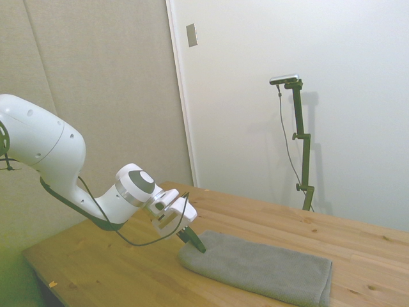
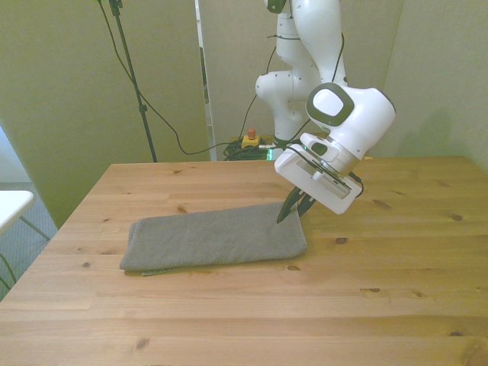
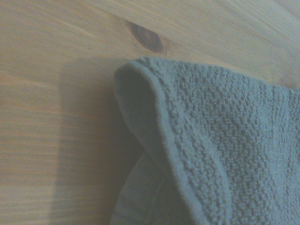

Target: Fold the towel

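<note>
From my console, the grey towel (image 2: 217, 238) lies flat along the wooden table (image 2: 252, 320), folded into a long strip. The front view shows my gripper (image 2: 294, 207) tilted down at the strip's end on that view's right, dark fingers close together at a corner; I cannot tell whether they pinch cloth. The side view shows the tips (image 1: 193, 242) touching the towel (image 1: 262, 268). Only the wrist view reveals the corner's hem (image 3: 183, 150) lifted and curled above the wood.
</note>
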